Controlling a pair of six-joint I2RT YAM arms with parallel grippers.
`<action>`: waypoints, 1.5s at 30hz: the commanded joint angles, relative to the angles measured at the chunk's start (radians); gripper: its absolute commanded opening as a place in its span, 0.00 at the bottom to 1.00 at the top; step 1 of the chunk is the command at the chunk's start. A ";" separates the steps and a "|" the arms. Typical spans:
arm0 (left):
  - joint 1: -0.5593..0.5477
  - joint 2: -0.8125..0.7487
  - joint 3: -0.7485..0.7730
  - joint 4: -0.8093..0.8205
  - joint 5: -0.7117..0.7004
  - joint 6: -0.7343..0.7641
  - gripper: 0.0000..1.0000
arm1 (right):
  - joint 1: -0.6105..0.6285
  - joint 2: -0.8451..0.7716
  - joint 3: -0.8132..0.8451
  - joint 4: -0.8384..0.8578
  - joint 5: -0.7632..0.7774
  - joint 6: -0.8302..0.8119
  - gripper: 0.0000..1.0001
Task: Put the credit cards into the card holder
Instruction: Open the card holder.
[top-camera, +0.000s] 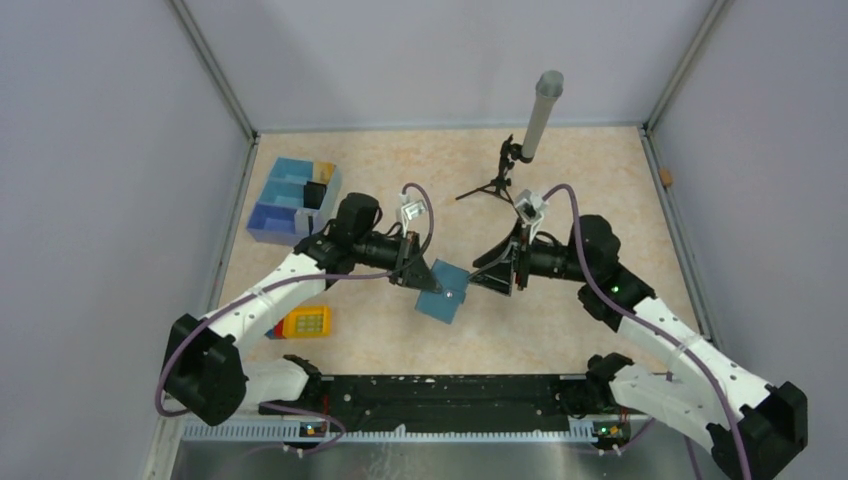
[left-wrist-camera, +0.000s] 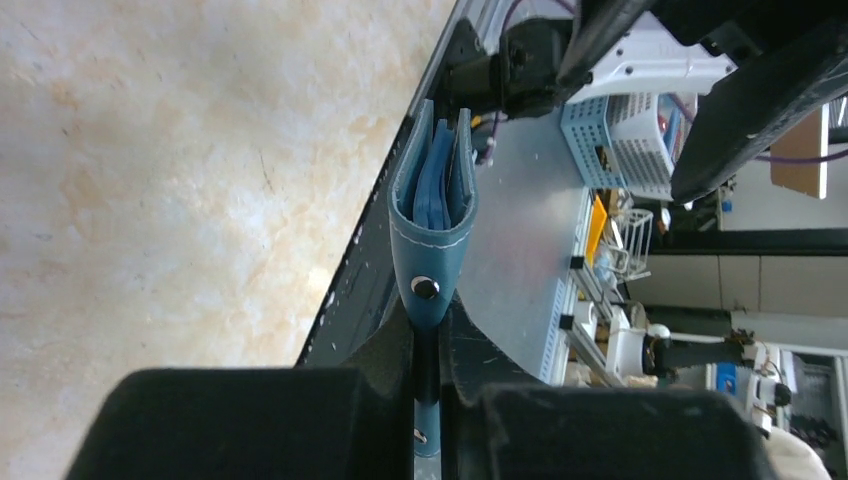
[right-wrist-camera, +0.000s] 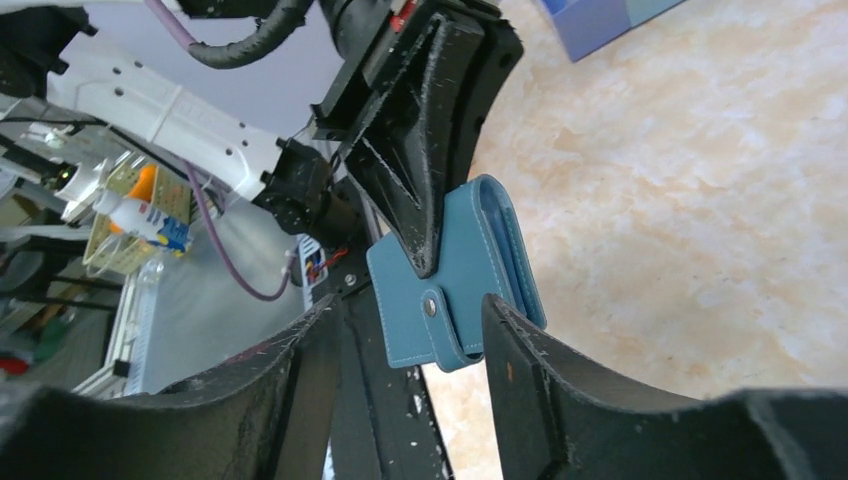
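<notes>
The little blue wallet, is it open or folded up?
Folded up. The left wrist view shows the card holder, covers close together, pinched in the left gripper. Clasp snapped or not: looks snapped.

No legible text, label or number anywhere, seemingly.

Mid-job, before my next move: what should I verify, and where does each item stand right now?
1. Left pincer shut on the card holder: ok.
2. Right pincer open, both fingers still short of the holder: ok.
3. Holder's far end gaping, seen from the left wrist: ok.
4. Cards inside the holder: cannot tell; only blue leaves show.
5. Clasp fastened: looks so.
</notes>
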 joint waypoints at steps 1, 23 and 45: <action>0.004 0.026 0.053 -0.152 0.110 0.120 0.00 | 0.038 0.049 0.025 -0.003 -0.091 -0.038 0.50; 0.002 -0.070 0.030 -0.044 0.245 0.039 0.00 | 0.201 0.290 0.123 -0.103 -0.252 -0.160 0.43; 0.066 -0.012 0.025 -0.088 0.143 0.010 0.00 | 0.320 0.293 0.187 -0.200 -0.321 -0.215 0.00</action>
